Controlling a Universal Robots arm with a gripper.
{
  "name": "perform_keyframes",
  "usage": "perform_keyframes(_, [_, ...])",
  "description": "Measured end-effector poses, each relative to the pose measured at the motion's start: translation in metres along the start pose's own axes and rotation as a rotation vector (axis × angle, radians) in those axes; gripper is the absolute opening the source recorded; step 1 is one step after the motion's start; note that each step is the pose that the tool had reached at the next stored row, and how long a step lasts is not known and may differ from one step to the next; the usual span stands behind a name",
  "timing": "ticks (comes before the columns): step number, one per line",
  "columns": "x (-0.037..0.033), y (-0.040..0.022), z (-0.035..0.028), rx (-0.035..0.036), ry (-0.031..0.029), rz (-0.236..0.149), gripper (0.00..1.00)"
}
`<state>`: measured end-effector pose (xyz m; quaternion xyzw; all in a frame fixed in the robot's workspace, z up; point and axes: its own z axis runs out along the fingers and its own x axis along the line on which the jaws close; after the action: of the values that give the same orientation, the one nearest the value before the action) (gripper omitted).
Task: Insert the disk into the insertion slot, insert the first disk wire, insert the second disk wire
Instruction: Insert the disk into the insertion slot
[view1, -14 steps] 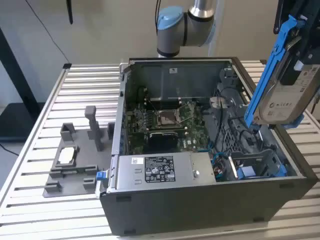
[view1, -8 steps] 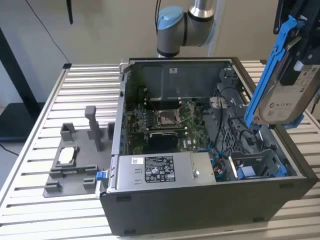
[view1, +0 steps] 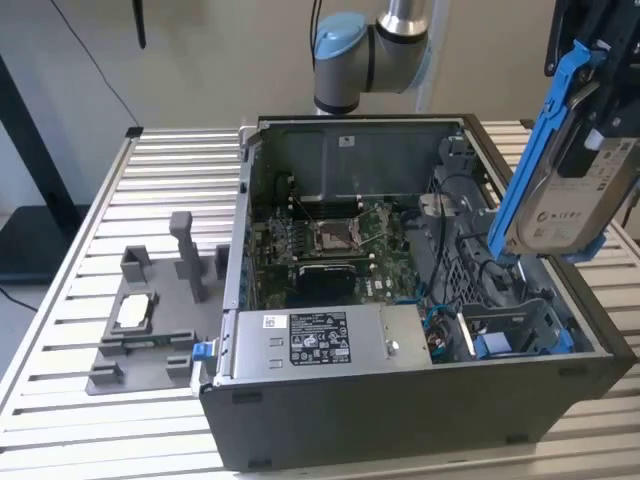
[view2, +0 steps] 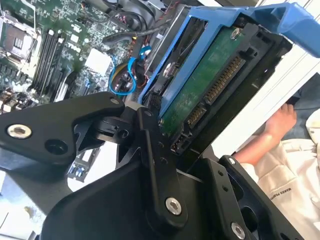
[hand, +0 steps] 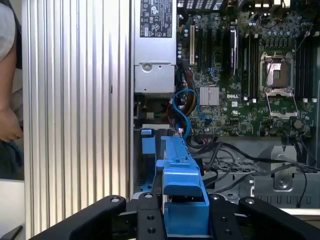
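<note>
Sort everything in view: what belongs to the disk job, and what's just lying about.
Job: disk, clamped in the end effector; insertion slot; blue cable, likely a disk wire.
Lying about: power-supply box; motherboard; grey fixture; silver chip.

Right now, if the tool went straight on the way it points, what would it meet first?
Most likely the slot, below the disk held in the tool. The disk's lower edge would touch it first, though depth is unclear.
</note>
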<state>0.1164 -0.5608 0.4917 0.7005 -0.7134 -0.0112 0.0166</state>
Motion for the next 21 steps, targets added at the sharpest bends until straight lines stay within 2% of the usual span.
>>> perform_keyframes(9, [0.0004,-0.0003,0.0084,0.0001,0.0044,0.0,0.33])
perform_keyframes(21, [0.0045,-0.0009,0.0191,-0.0015,0.0052,0.0,0.33])
